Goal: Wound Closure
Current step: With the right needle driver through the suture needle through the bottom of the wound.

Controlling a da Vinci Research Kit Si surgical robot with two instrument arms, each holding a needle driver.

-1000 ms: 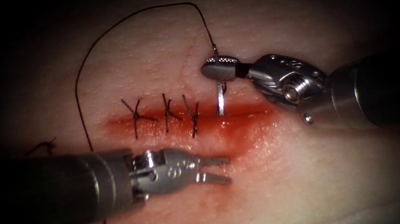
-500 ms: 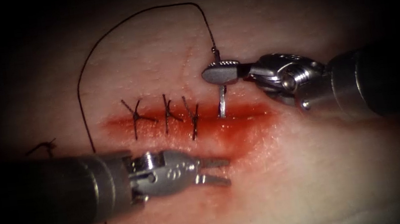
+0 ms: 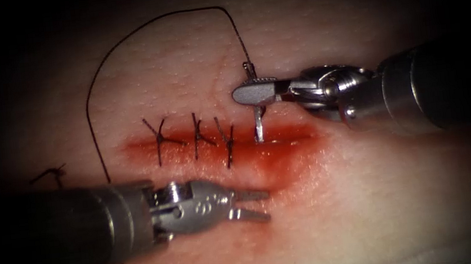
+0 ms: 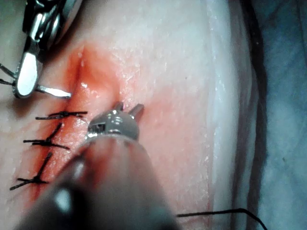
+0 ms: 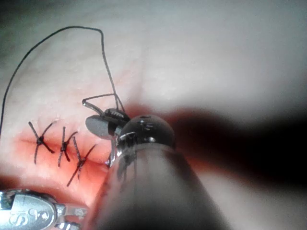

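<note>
Steel needle [image 3: 258, 124] stands clamped near its thread end in the right tool [image 3: 250, 93], tip in the cut [image 3: 289, 139] right of three finished stitches [image 3: 195, 138]. Left tool [image 3: 253, 204] gapes empty on the near side; the right stretch remains unclosed.

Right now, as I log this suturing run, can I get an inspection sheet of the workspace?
Surface: tissue with a horizontal cut, red fluid along and below it.
Job's things: needle near upright, tip at the cut's upper edge, right of three tied stitches; whether it has entered, cannot tell. Thread arcs from the needle's tail up and left, then down the left side.
Clutter: cut thread end far left.
Grippers: right tool shut on the needle near its tail; left tool open, holding nothing, below the cut.
Cables: nothing seen.
Surroundings: dark.
</note>
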